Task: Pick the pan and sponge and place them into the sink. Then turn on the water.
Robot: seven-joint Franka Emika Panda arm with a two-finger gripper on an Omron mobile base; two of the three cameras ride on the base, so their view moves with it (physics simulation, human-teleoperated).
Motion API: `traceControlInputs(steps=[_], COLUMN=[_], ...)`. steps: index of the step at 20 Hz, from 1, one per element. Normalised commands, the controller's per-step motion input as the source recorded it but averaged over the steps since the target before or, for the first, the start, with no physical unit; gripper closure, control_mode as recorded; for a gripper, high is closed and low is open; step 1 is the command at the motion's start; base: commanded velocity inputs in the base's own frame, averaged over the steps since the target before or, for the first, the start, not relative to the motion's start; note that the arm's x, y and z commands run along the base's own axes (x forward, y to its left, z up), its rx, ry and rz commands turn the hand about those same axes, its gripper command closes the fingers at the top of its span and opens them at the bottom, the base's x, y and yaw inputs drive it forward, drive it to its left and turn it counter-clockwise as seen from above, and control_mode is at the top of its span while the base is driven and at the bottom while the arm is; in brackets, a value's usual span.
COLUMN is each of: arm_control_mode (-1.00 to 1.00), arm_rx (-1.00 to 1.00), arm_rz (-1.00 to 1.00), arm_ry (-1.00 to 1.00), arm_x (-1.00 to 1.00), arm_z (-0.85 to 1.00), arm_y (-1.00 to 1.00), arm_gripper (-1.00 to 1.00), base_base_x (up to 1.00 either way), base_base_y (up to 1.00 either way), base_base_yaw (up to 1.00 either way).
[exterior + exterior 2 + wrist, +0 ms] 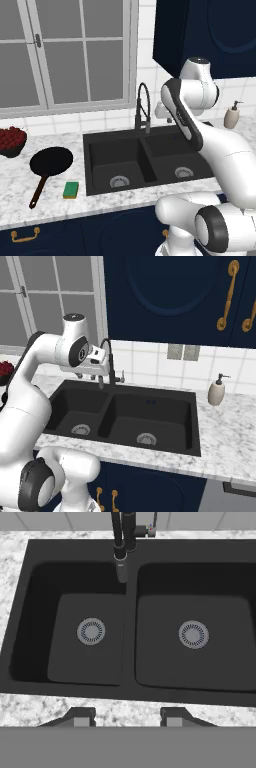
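step: surveying, nothing picked | jaws [127, 716]: standing apart, gripping nothing, hovering above black double-basin sink [131, 687] | black frying pan [51, 161], green-yellow sponge [71, 189]: waiting on marble table [15, 190]

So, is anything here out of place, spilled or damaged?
Nothing stands out. The pan and sponge lie flat on the counter left of the sink, both basins hold nothing, no water runs from the faucet, and the soap dispenser stands upright.

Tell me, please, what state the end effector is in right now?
End effector: open and holding nothing, poised above the sink.
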Motion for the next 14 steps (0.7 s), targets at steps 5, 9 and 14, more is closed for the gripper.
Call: traceControlInputs(steps=[5, 9, 14], arm_control_mode=[-1.00, -1.00, -1.00], arm_rx=[0.00, 0.00, 0.00], arm_rz=[0.01, 0.01, 0.00], arm_ry=[0.10, 0.21, 0.19], arm_x=[-0.27, -0.48, -0.03], arm_z=[-0.16, -0.28, -0.17], arm_y=[0.25, 0.90, 1.00], arm_gripper=[-1.00, -1.00, -1.00], base_base_x=[0.00, 0.00, 0.00], base_base_y=[0.00, 0.00, 0.00], base_base_yaw=[0.00, 0.00, 0.00])
